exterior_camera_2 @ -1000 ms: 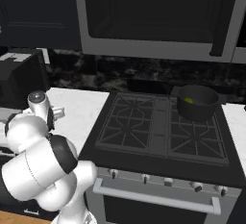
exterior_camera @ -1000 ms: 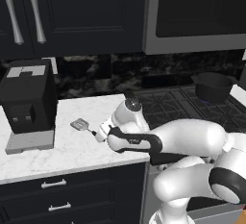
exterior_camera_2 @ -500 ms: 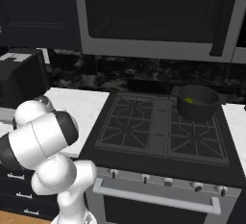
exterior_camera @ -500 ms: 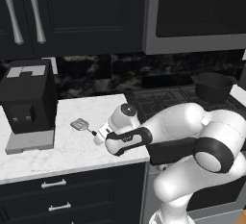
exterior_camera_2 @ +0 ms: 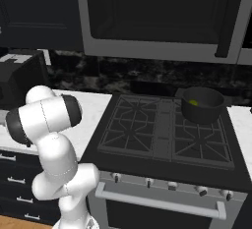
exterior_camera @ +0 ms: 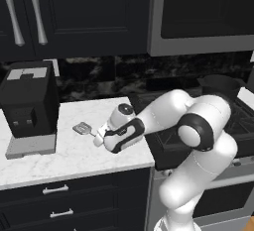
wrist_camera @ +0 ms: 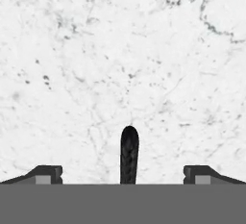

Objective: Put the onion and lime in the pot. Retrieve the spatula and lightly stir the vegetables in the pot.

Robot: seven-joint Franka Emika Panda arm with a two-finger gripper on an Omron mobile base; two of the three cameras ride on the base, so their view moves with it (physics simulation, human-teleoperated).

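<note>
1. Reaching low over the white marble counter (exterior_camera: pixel 64 155) in the left base view, the white arm bends down from the lower right so that its gripper (exterior_camera: pixel 99 137) sits just beside the spatula (exterior_camera: pixel 82 128). The spatula lies flat on the marble, its silver-grey slotted head toward the dark boxy appliance (exterior_camera: pixel 29 101) on the left and its thin black handle running back under the hand. The fingertips themselves are hidden behind the wrist here. The pot (exterior_camera: pixel 221 85) stands far right on the stove, well apart from the hand.

2. From the right base view, the arm's white shoulder and elbow rise at the lower left and block the counter behind them. The dark pot (exterior_camera_2: pixel 202 104) sits on the rear right burner of the stove (exterior_camera_2: pixel 162 134), and the lime (exterior_camera_2: pixel 194 102) shows as a yellow-green spot inside it. The onion cannot be made out in the pot from here.

3. Looking straight down in the hand view, the two dark fingertips (wrist_camera: pixel 45 174) stand wide apart at the bottom, jaws fully spread and gripping nothing. The rounded end of the spatula's black handle (wrist_camera: pixel 129 153) lies on the marble midway between them, touching neither.
</note>
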